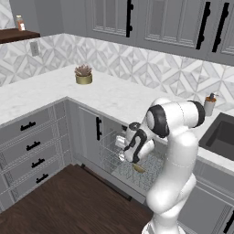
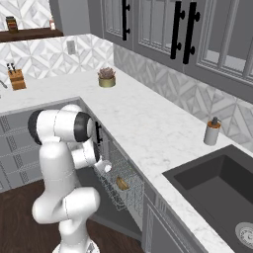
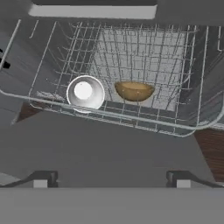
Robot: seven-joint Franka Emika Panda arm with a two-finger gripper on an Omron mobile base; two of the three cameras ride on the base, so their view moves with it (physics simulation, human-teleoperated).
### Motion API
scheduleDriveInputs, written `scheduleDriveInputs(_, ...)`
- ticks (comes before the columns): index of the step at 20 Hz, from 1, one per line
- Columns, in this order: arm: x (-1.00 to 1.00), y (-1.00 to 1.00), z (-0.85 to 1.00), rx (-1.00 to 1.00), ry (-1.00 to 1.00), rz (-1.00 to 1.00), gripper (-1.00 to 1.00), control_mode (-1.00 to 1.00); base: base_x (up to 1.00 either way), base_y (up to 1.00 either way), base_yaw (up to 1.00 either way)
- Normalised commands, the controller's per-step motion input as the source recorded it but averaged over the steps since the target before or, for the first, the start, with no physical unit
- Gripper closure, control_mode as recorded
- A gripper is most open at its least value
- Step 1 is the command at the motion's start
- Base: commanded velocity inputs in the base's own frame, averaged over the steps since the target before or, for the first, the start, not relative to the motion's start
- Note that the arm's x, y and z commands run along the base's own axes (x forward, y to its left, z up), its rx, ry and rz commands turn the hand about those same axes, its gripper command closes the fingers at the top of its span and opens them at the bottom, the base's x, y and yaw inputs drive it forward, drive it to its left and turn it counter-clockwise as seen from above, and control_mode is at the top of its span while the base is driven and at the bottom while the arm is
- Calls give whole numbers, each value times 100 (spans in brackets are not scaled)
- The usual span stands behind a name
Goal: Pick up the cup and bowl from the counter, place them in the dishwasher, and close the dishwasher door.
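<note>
Below the white marble-look worktop point(image 2: 148, 133), the small white-rimmed cup point(image 3: 85, 92) and shallow tan wooden bowl point(image 3: 134, 91) both sit in the dishwasher's silver wire rack point(image 3: 131, 118), gripper point(image 3: 111, 178) spread wide above them, leaving only the door to close.

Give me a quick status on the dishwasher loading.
End effector open, holding nothing. Cup and bowl side by side in the rack. Dishwasher door not yet closed. Nothing in the way.
</note>
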Motion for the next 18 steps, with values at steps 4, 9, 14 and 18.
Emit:
scheduleDriveInputs(4,-26,13,58,-2,25,-15,-100,-100,0,0,0)
scheduleDriveInputs(9,2,3,-43,-5,19,-4,-100,-100,0,0,0)
scheduleDriveInputs(14,28,-18,-56,3,2,0,-100,-100,0,0,0)
scheduleDriveInputs(18,6,-9,-64,0,-17,-4,-100,-100,0,0,0)
